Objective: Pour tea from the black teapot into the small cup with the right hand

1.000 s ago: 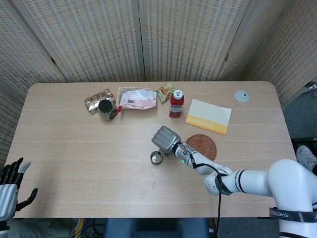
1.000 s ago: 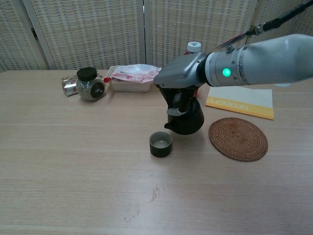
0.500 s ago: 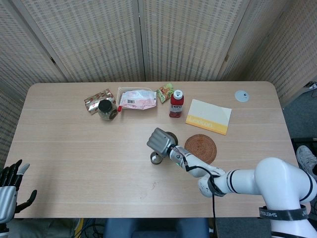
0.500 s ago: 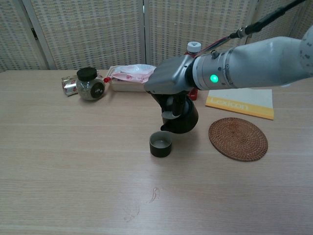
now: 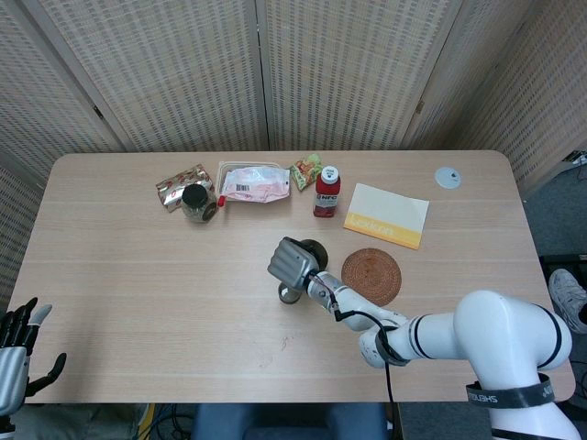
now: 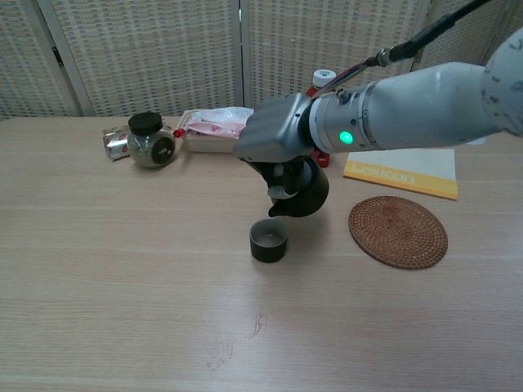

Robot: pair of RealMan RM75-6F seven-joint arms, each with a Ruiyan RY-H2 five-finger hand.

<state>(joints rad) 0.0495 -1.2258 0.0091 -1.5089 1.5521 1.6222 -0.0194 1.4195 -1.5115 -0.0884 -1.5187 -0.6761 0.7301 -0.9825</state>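
My right hand (image 6: 274,145) holds the tilted teapot (image 6: 299,189) above the cup (image 6: 268,240), and tipping too fast could spill tea beside it.

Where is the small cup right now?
In the chest view the small cup stands on the table just below the black teapot, which the right hand holds tilted, left of the woven coaster.

Head overhead; chest low, table (image 6: 122,269) shared
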